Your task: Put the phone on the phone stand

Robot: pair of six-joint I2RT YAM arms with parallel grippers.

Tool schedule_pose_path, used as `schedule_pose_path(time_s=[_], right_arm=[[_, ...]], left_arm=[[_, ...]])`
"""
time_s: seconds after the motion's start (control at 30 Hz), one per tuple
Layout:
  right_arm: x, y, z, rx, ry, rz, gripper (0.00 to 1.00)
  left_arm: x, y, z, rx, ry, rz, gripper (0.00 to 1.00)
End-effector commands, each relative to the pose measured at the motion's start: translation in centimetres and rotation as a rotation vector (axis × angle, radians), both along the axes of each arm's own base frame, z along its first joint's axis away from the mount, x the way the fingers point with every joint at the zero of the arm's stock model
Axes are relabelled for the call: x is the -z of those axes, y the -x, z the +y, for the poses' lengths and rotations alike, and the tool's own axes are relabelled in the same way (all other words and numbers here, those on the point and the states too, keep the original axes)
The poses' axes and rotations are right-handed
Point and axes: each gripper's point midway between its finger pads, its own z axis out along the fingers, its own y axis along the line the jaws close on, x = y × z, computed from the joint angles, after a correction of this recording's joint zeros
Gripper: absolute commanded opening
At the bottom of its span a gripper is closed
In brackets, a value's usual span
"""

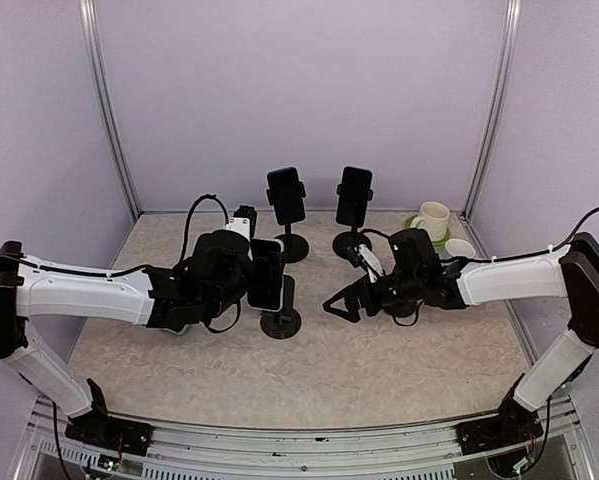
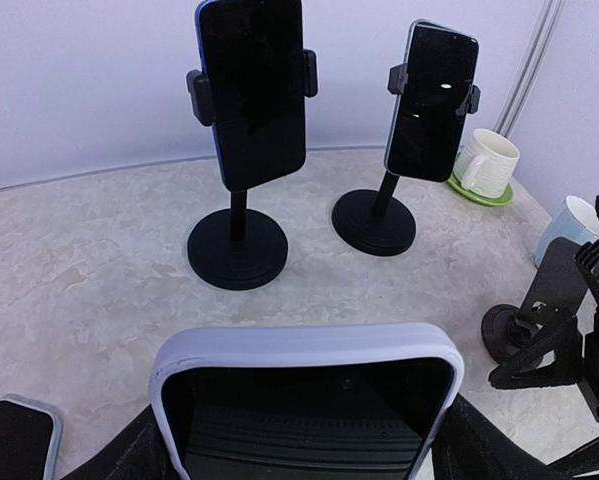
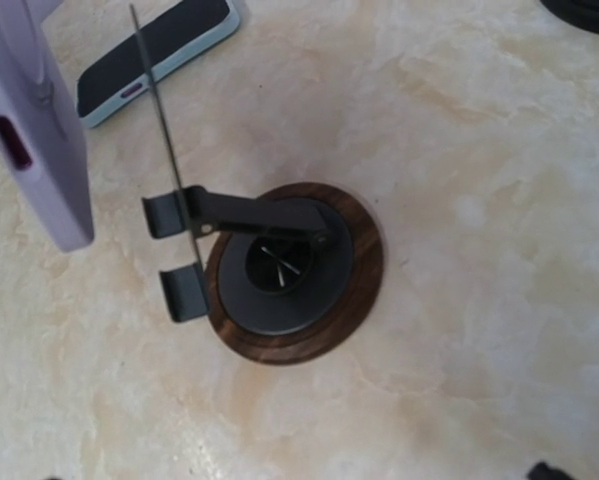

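Note:
My left gripper [image 1: 251, 282] is shut on a phone in a lavender case [image 1: 266, 273], held upright just left of the empty phone stand [image 1: 282, 318]. In the left wrist view the phone [image 2: 304, 400] fills the bottom, gripped on both sides by my fingers [image 2: 474, 445]. In the right wrist view the stand [image 3: 289, 270] has a round wood-rimmed base, a thin back plate and two hooks. The phone's edge [image 3: 29, 130] hangs to its left, apart from it. My right gripper [image 1: 344, 300] is open and empty just right of the stand.
Two black stands with phones clamped in them [image 1: 287, 195] [image 1: 354, 197] stand at the back. A white mug on a green saucer [image 1: 431, 220] and a small cup [image 1: 459, 248] sit back right. Another phone lies flat on the table [image 3: 159, 55].

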Motion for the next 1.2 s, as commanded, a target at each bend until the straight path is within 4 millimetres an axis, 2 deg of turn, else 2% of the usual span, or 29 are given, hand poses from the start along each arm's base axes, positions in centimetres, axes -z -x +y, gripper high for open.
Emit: schedule_pose_path(time_s=[0.0, 0.5, 0.87, 1.17], right_arm=[[-0.9, -0.1, -0.2, 0.009, -0.020, -0.041, 1.00], [-0.7, 0.3, -0.1, -0.002, -0.028, -0.036, 1.00], [-0.5, 0.5, 0.0, -0.013, -0.032, -0.026, 1.00], [-0.5, 0.7, 0.1, -0.017, -0.032, -0.024, 1.00]], left_arm=[[-3.5, -0.7, -1.1, -0.024, 0.076, -0.083, 0.52], [-2.3, -0.9, -3.2, -0.032, 0.044, -0.097, 0.52], [-0.6, -1.1, -3.4, -0.055, 0.004, -0.107, 0.52], [-0.4, -1.2, -3.1, -0.077, 0.008, -0.124, 0.52]])
